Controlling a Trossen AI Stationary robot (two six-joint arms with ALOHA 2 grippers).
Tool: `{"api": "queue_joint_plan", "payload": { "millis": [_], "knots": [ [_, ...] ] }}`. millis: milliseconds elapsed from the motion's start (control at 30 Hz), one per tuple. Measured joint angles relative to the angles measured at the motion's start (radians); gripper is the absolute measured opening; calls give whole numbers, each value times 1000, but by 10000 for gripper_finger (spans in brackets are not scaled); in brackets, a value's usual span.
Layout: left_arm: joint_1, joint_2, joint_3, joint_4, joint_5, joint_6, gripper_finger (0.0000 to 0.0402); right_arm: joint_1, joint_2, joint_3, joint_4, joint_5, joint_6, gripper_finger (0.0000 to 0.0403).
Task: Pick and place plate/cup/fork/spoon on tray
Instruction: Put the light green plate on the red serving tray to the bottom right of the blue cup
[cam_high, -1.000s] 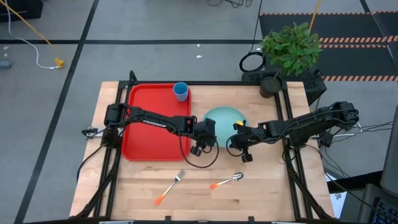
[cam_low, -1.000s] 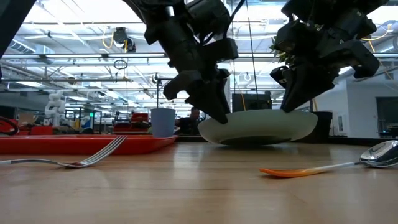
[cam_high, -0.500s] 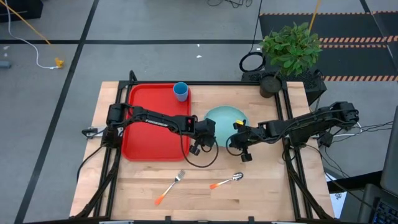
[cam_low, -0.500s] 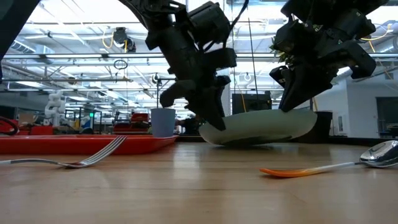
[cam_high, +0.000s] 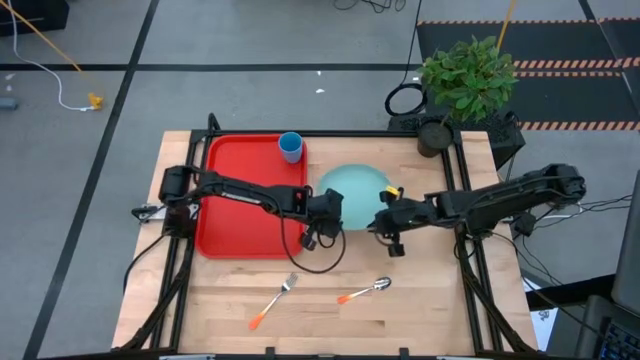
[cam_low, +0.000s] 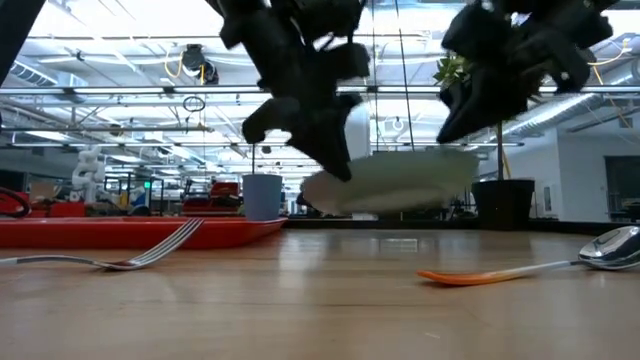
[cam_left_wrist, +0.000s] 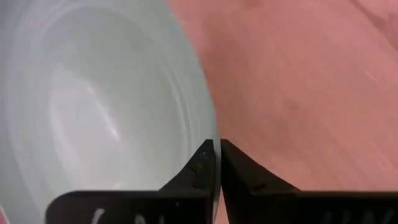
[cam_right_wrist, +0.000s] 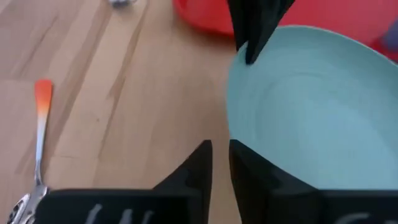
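**Plate in the air between two arms, and a lot riding on the left grip**

Nearest, low in the high view, the fork (cam_high: 273, 300) lies at lower centre-left and the spoon (cam_high: 364, 291) just right of it, both flat on the wooden table (cam_high: 430, 310) and well clear of the arms.

Above them, mid-frame, the plate (cam_high: 356, 188) hangs off the table; the low view shows daylight under it, and it looks slightly tilted. The left gripper (cam_high: 326, 208) pinches the plate's left rim, fingers clamped tight on the edge in its wrist view. The right gripper (cam_high: 386, 215) is opening and letting go of the opposite rim.

From where I stand, the danger is the plate hanging from one grip: if the left arm travels too fast, the thin rim could twist out of its pinch and the plate drop or tip.

Farther back, the tray (cam_high: 240, 190) sits in the upper left with the cup (cam_high: 290, 146) at its far right corner. A low carry could clip the raised rim, and a wide one might knock the cup.
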Motion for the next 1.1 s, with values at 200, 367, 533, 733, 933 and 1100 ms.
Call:
{"api": "queue_joint_plan", "payload": {
  "millis": [200, 367, 533, 733, 933, 1100],
  "knots": [
    [-66, -112, 0, -84, -69, -52, 7, 30, -157, 0, -5, 31, 10, 58],
    [-131, -179, 1, -150, -131, -166, 13, 72, -280, 0, 83, 31, -21, 59],
    [-202, -201, 2, -257, -208, -296, 6, 93, -372, 0, 145, 35, -53, 59],
    [-259, -200, 2, -445, -259, -498, 13, 93, -409, 0, 121, 143, -93, 59],
    [-291, -204, 1, -620, -259, -737, 10, 66, -409, 0, 122, 212, -174, 59],
    [-315, -208, 1, -735, -265, -917, 13, 27, -409, 0, 141, 211, -225, 59]
  ]
}}
